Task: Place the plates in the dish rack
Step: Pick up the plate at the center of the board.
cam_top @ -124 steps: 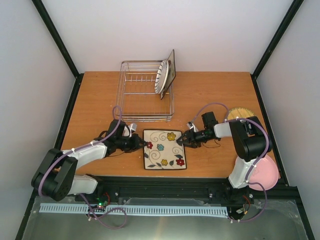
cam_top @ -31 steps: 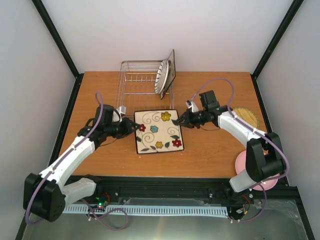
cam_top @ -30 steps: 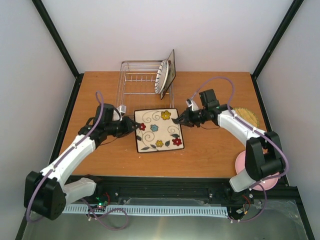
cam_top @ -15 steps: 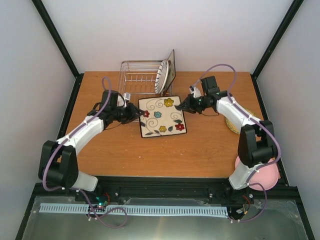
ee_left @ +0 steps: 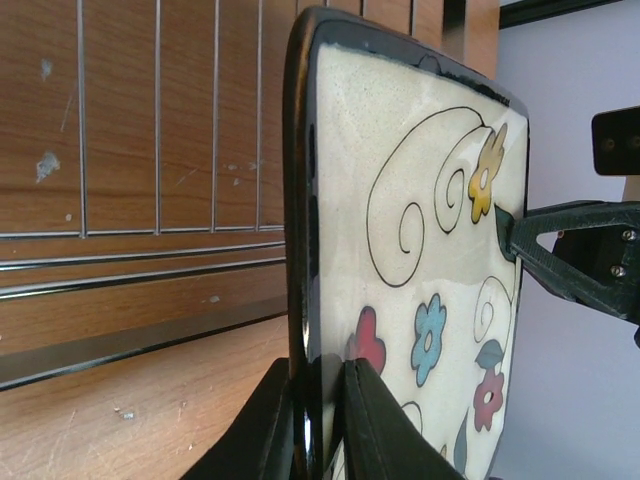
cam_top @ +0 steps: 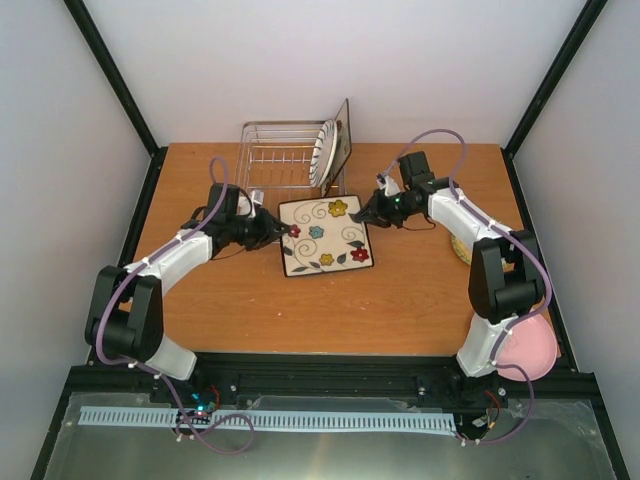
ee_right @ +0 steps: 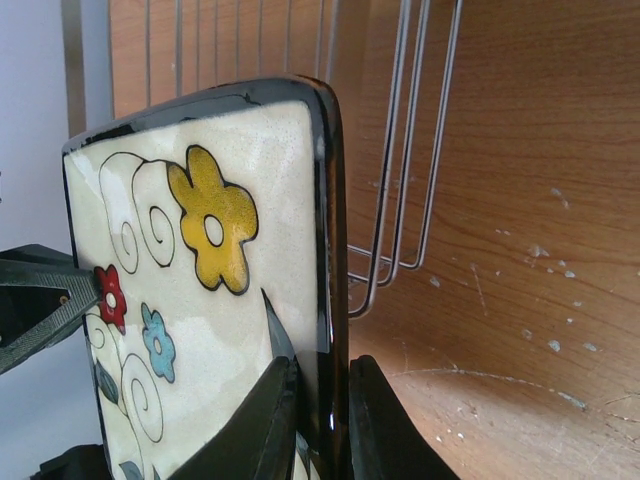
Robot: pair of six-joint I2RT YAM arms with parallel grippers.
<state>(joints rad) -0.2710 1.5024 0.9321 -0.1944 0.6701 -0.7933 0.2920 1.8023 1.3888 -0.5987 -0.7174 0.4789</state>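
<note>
White with painted flowers and a dark rim, the square floral plate (cam_top: pixel 323 236) hangs level above the tabletop (cam_top: pixel 400 300), just in front of the dish rack (cam_top: pixel 275 160) that sits at the far edge, left of centre. The left end effector (cam_top: pixel 272 232) is clamped on the plate's left rim and the right end effector (cam_top: pixel 370 212) on its right rim; both wrist views show a finger on either face of the edge.

Two plates are already loaded: the striped plate (cam_top: pixel 322 155) and a square dark-rimmed plate stand on edge at the rack's right end. By that count the job is about two fifths done, with the third plate on its way and not yet tipped upright or set among the prongs. Two plates are left on the tabletop: the tan woven plate (cam_top: pixel 462 246) near the right edge, partly hidden behind the right arm, and the pink plate (cam_top: pixel 532 347) at the near right corner.
</note>
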